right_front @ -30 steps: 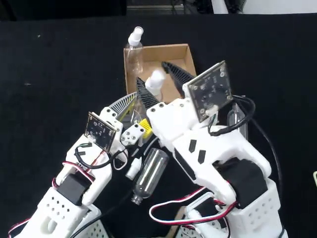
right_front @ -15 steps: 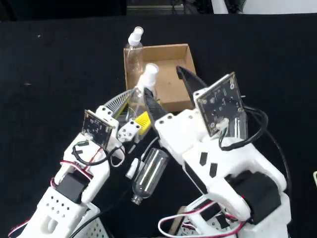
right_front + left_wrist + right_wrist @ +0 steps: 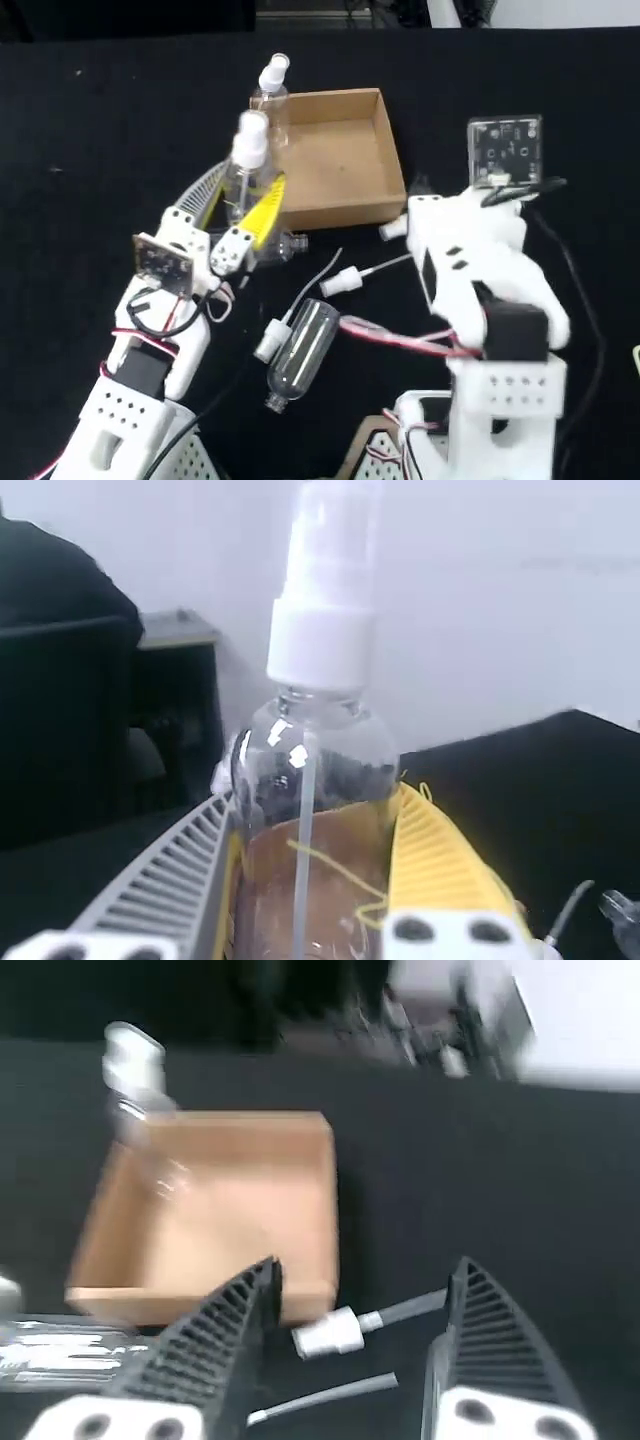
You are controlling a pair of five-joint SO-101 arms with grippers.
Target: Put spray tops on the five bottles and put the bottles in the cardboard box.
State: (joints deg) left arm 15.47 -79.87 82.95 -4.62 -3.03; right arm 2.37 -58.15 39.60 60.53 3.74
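The left fingers (image 3: 440,870) clamp a clear bottle (image 3: 310,770) with its white top on, near the cardboard box (image 3: 330,212). The right fingers (image 3: 490,1330) gape wide, gripping nothing, above a loose spray top (image 3: 328,1334).

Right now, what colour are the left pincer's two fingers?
Left pincer: one finger yellow, the other grey; clearest in the left wrist view.

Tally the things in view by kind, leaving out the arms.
Bottles: 5
Loose spray tops: 3
Box: 1
Total: 9
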